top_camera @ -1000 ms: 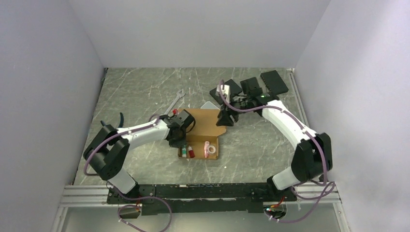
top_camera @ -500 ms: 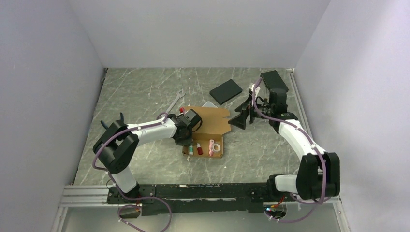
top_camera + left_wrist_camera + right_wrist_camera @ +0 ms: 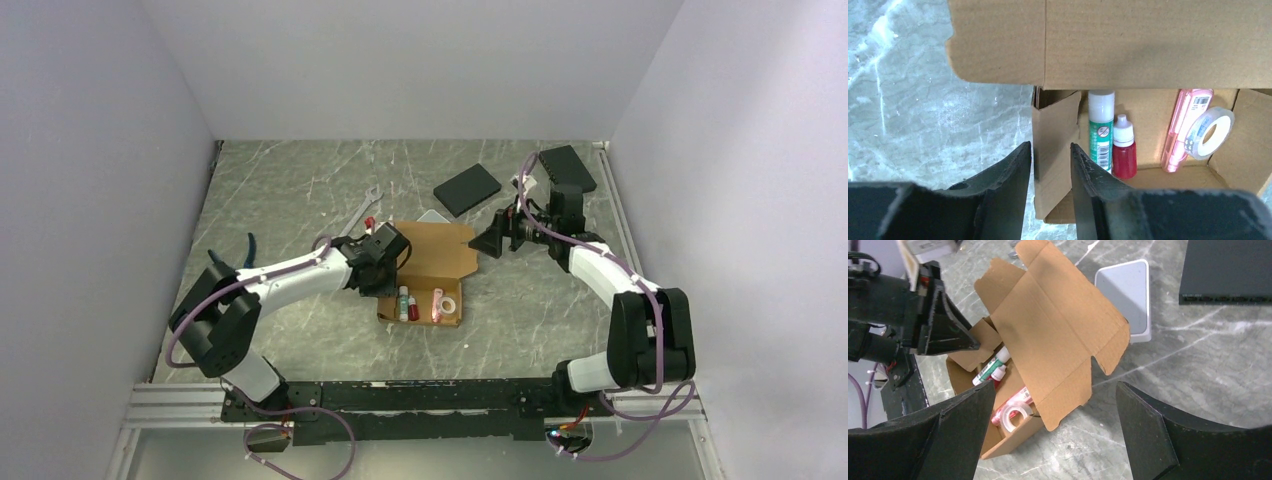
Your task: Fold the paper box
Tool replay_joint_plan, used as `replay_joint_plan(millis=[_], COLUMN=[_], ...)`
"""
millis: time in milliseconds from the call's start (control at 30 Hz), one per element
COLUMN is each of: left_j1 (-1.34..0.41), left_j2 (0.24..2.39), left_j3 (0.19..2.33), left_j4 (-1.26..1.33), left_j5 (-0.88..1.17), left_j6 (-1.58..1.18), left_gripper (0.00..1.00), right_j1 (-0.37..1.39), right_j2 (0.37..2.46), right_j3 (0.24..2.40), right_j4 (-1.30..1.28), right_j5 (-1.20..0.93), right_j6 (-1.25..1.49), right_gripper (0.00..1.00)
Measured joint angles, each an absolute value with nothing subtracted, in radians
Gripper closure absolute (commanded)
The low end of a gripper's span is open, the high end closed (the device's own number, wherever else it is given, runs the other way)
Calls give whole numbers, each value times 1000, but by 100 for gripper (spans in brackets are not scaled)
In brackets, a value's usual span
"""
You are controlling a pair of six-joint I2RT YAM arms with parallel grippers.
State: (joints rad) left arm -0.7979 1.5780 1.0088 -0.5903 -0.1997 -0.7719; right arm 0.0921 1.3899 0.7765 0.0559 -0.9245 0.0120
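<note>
**boxnoob:** Top view: the plain brown corrugated cardboard box sits lid-open between both grippers. The left gripper is at its left wall, the right gripper just off the lid. A flat black slab lies beyond the right one.

**yam_fan:** Left wrist: jaws narrowly apart, the box wall lined up with the gap. A green glue stick and clear tape roll lie past the fingertips. Right wrist: jaws wide, empty, and a flat white case lies beyond the lid.

Top camera looks down from 6 o'clock, far off; left wrist close at 9 o'clock of the box, right wrist back at 2; all 3 share it.
</note>
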Motion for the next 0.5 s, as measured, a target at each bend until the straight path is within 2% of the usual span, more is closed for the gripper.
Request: replay_joint_plan(millis=[267,333,367,467,500], left_j1=[-798,-798,-798,-798,-798], left_j2=[1542,1546,1554,1596,1617], left_j3=[984,984,984,984,984], left_j4=[-596,-598,-595,-590,-590], left_j5=[-200,-200,-200,-202,-204], left_j6=[-771,-771,-769,-760,-759], left_gripper=[58,61,64,97,100], right_j1=[92,93,93,93,94], right_j2=[1440,1440,1440,1440,1440], right_j3=[776,776,776,776,776], right_j4=[55,56,56,56,56], right_j5=[-898,-899,-899,-899,-899], right_j6=[41,45,46,47,49], right_gripper=[8,8,8,8,8])
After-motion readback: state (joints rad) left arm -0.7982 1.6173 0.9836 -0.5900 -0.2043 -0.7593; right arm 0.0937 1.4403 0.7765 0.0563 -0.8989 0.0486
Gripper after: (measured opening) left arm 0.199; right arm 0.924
